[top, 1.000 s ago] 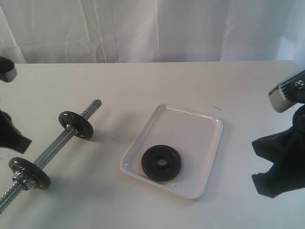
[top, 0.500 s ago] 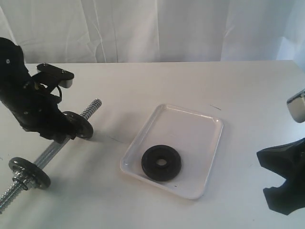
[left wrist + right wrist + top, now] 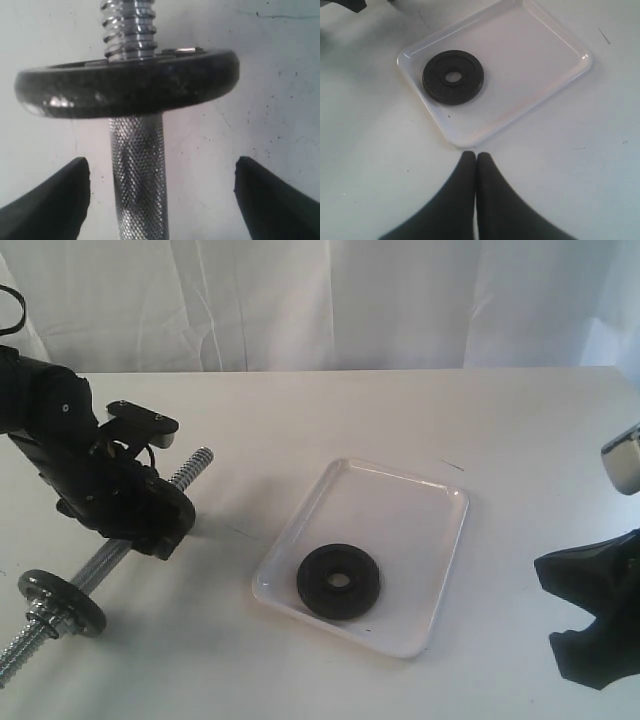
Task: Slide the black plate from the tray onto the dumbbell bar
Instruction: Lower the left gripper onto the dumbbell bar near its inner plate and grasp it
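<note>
The matte black plate [image 3: 338,581] [image 3: 453,77] lies flat in the near-left part of the white tray [image 3: 400,520] [image 3: 535,60]. The chrome dumbbell bar [image 3: 100,565] [image 3: 137,180] lies slanted on the table at the left, with a small black disc [image 3: 62,602] near its front end. My left gripper [image 3: 150,530] [image 3: 162,172] is open, its fingers on either side of the bar's knurled middle, just in front of the far disc [image 3: 125,85], touching nothing. My right gripper [image 3: 580,615] [image 3: 476,156] is shut on nothing, off to the right of the tray.
The bar's threaded far end [image 3: 192,468] [image 3: 129,27] sticks out past the left gripper toward the tray. White table [image 3: 330,410] all round, with a white curtain [image 3: 330,300] behind it. The far disc is hidden by the left arm in the exterior view.
My left arm has come in from the left edge and lowered over the bar at its far disc. My right gripper has barely moved and now holds still.
</note>
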